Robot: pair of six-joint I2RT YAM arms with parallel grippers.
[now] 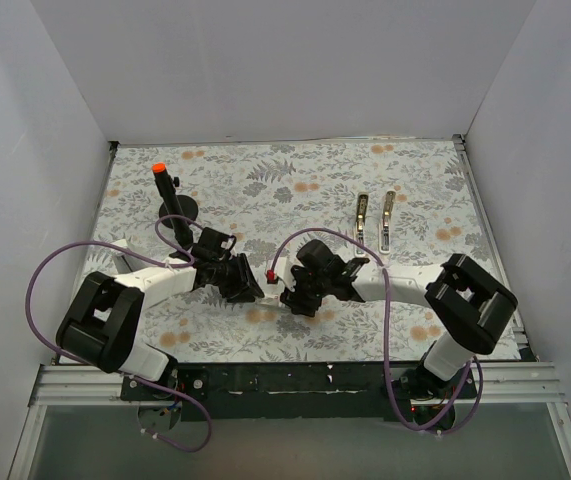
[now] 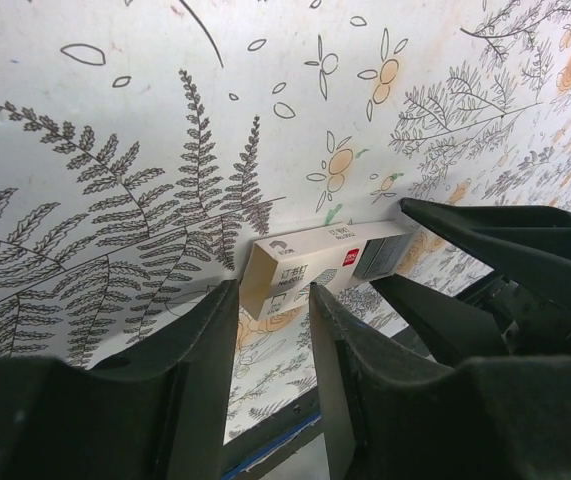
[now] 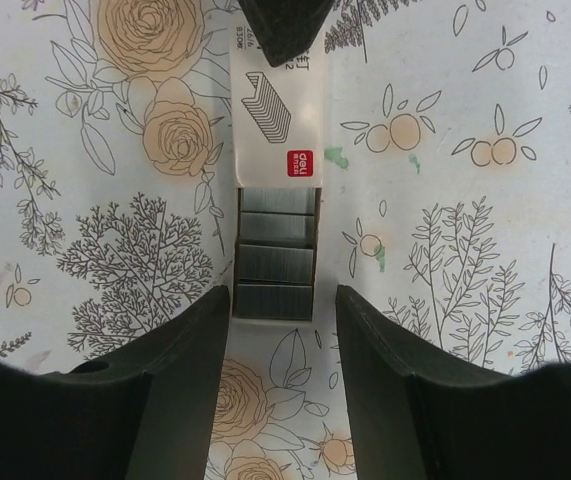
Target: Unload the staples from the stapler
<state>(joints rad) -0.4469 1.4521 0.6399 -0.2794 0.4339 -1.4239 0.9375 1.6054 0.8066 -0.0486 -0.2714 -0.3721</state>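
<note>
Left fingers (image 2: 205, 340) pinching staple box (image 2: 305, 250) end, right fingers (image 3: 190, 350) spread beside staples (image 3: 275, 270), stapler (image 1: 388, 220) well apart

Grey ferns and peach-orange blooms all over the white tablecloth (image 1: 295, 170)!
Look at the staple box (image 3: 275, 130): white, with a red logo square and a grey line drawing, and the staples (image 3: 275, 270) in it gleam silver-grey in banded rows. The left gripper (image 2: 270, 300) and the right gripper (image 3: 283, 300) are both matt black, the arm links (image 1: 160, 283) white, the cables (image 1: 32, 285) purple. Far back, the stapler (image 1: 363, 218) flashes silvery with brassy ends, and a black stand (image 1: 164, 190) wears an orange top.
</note>
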